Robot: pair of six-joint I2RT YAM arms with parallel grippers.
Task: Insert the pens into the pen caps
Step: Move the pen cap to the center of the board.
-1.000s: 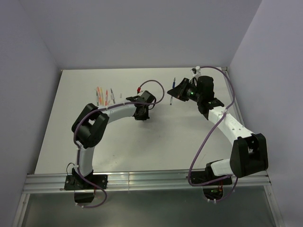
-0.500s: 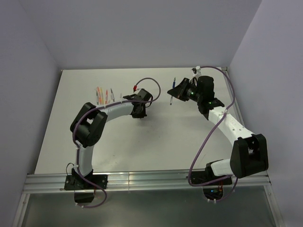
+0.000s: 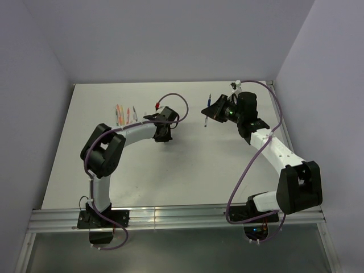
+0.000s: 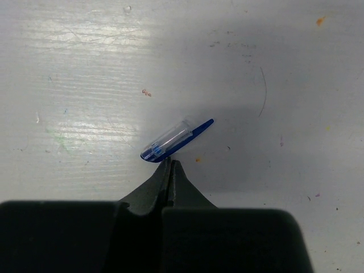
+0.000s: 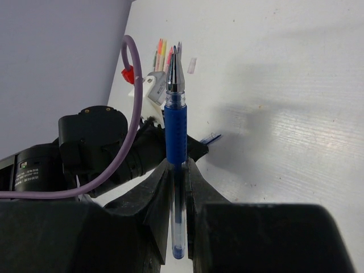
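A blue pen cap with a clear body and a blue clip lies flat on the white table. My left gripper is shut and empty, its tips right at the cap's closed end. In the top view that gripper is mid-table and hides the cap. My right gripper is shut on a blue pen, whose metal tip points toward the back of the table. The right gripper hovers at the back right, the blue pen crossing its fingers. The cap's clip peeks out beside the left gripper.
Several orange, red, pink and yellow pens lie in a row at the back left, also seen as pens in the right wrist view. A small clear piece lies beside them. Grey walls close in the table's back and sides.
My left gripper has moved a little to the left and toward the back of the table, staying shut. The right gripper and its blue pen have held still.
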